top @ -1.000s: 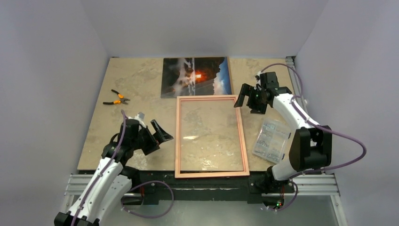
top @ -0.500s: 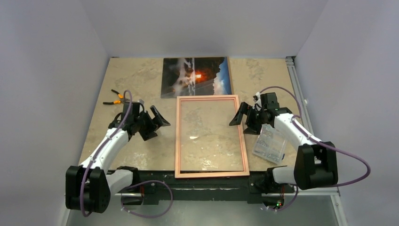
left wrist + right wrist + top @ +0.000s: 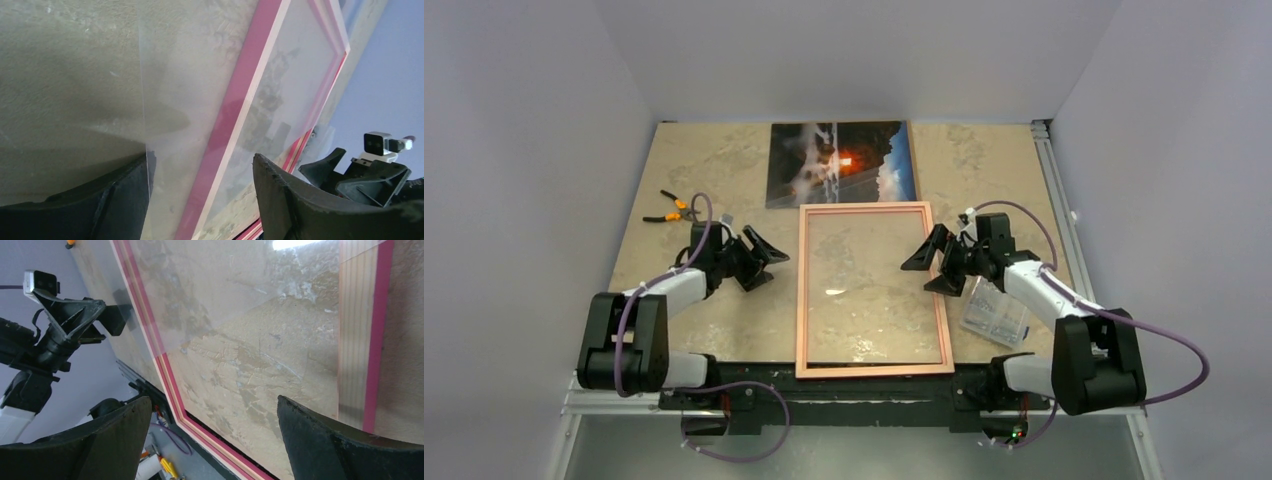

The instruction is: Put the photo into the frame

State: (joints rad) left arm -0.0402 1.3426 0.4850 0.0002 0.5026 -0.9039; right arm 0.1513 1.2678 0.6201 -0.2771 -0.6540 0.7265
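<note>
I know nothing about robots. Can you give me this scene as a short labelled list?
Frame: pink-bordered rectangular frame, flat in the middle, no picture in it
Photo: dark landscape print with orange sun, lying flat beyond the frame's far end
Left gripper: open, beside the frame's left rail
Right gripper: open, at the frame's right rail
Extras: orange-handled pliers; clear plastic parts box

You have one photo (image 3: 841, 163), one frame (image 3: 874, 370), one clear sheet (image 3: 180, 75), one pair of pliers (image 3: 671, 209) and one clear box of small parts (image 3: 994, 312) to count, plus two grippers: left gripper (image 3: 774, 270), right gripper (image 3: 919, 278).
</note>
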